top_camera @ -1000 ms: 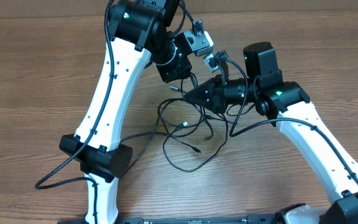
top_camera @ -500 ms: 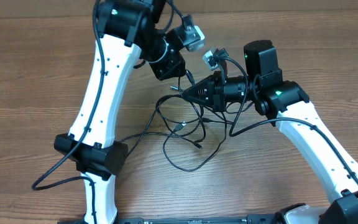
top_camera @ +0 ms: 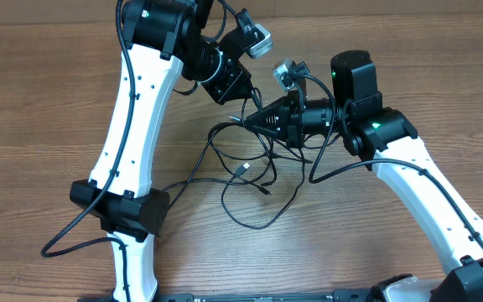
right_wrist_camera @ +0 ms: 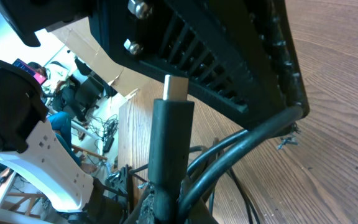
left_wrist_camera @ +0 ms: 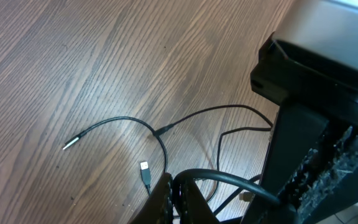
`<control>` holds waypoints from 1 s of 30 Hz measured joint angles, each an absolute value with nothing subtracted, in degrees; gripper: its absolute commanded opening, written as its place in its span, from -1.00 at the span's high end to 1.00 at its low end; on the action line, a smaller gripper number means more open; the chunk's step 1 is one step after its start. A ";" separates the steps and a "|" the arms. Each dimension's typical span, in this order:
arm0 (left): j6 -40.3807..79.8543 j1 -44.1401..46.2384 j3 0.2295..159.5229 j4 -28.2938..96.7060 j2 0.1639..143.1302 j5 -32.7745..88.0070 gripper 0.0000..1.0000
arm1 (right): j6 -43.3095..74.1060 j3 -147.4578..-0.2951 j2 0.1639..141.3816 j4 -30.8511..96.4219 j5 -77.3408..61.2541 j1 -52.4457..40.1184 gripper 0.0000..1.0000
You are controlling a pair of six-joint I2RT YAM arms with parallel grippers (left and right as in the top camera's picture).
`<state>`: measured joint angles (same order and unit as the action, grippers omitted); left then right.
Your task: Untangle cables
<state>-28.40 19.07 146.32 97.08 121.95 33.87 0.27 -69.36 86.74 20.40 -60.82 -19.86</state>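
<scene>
Left gripper (left_wrist_camera: 178, 199) and right gripper (top_camera: 257, 122) both clamped on cables (top_camera: 250, 180), upper centre. Looks like the separating step; next, let go with the right gripper.

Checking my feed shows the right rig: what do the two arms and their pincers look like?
Both the left arm and right arm have white links dotted with small holes, bulky black joints, and black wires running along them. Small green lights glow on the joints. The left pincer and right pincer are black; the right one tapers to a point.
</scene>
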 measured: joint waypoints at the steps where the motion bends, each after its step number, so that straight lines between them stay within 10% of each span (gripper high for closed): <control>1: -28.38 19.00 146.32 97.08 121.95 33.87 0.91 | 0.32 -69.36 86.74 20.27 -60.82 -19.86 0.92; 9: -25.34 15.59 146.32 97.06 121.95 35.20 0.92 | 7.07 -69.36 86.74 19.35 -53.91 -18.98 0.49; 12: -24.45 13.74 146.32 96.90 121.95 36.67 0.92 | 9.69 -69.34 86.74 19.49 -51.05 -18.35 -0.50; 15: -24.34 12.56 146.32 96.86 121.95 39.20 0.91 | 11.25 -69.32 86.74 19.68 -47.68 -18.02 -0.98; 30: -24.29 13.13 146.32 96.86 121.80 47.29 0.91 | 13.37 -69.32 86.74 29.10 -32.56 -18.02 -1.00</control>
